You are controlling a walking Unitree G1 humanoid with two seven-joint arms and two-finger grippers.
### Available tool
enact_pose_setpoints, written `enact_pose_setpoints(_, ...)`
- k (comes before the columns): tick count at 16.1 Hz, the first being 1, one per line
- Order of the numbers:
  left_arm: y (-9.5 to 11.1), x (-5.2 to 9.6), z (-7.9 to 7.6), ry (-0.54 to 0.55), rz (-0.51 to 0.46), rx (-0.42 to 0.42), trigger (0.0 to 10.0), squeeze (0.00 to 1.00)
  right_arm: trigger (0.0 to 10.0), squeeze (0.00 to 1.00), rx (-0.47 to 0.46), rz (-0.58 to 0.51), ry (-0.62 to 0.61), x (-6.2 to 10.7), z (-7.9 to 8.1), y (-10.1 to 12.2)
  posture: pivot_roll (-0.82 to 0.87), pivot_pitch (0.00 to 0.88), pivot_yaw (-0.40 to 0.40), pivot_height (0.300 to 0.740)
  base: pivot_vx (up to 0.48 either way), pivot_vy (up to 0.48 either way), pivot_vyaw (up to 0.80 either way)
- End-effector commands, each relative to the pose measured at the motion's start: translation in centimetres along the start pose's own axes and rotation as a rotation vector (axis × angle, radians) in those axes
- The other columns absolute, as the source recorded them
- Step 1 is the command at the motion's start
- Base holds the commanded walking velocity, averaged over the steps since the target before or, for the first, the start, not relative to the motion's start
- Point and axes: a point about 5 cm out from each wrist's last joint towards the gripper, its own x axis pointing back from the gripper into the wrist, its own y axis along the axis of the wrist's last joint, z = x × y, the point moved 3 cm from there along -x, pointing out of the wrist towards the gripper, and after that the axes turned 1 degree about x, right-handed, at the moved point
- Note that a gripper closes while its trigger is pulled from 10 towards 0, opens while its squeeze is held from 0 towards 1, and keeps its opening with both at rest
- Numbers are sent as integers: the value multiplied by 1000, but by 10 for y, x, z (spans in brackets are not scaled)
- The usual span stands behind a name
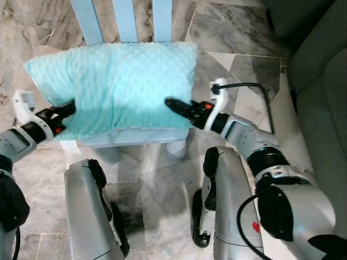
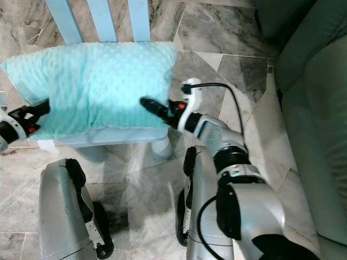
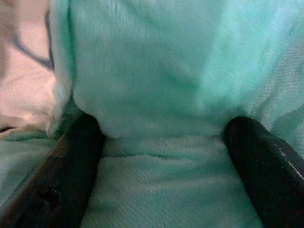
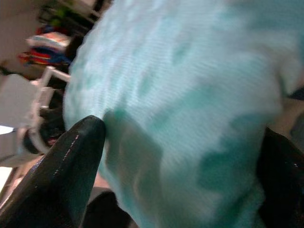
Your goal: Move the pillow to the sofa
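A mint-green dotted pillow (image 1: 116, 89) is seen lying on the seat of a pale blue slatted chair (image 1: 126, 20), overhanging it at both sides. The plush cover is dented wherever it is pressed, so the pillow is judged light, soft and easily squashed, more likely to sag or slip than to break. It is flanked at its near corners: the left gripper (image 1: 64, 112) is pushed into the left edge, its fingers (image 3: 71, 166) set apart with fabric bulging between them, and the right gripper (image 1: 179, 106) is laid on the lower right corner, its fingers (image 4: 66, 166) likewise spread around a fold of cover. A deep bite on both ends is thought safest. A grey-green sofa (image 2: 314, 108) is seen close by on the right, across marble floor (image 1: 238, 59).
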Motion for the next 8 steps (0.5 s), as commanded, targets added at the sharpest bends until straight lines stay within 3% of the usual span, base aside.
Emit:
enact_pose_setpoints(1,-23,-5,-6,-93,109,51,6863,0,8235,0,-8,35,85,-10,13,-11,-97,478,-61,420,0,0,0)
enact_pose_setpoints(2,-28,-6,-12,-156,135,74,0,0,0,0,-25,25,112,-14,19,-11,-98,482,-62,420,0,0,0)
enact_pose_setpoints(5,-33,-5,-16,-218,165,87,0,0,0,0,-46,7,160,-18,26,-8,-100,488,-66,420,0,0,0)
enact_pose_setpoints(8,-38,-1,-8,-189,164,89,0,0,0,0,-43,18,171,-13,25,-9,-103,495,-68,420,0,0,0)
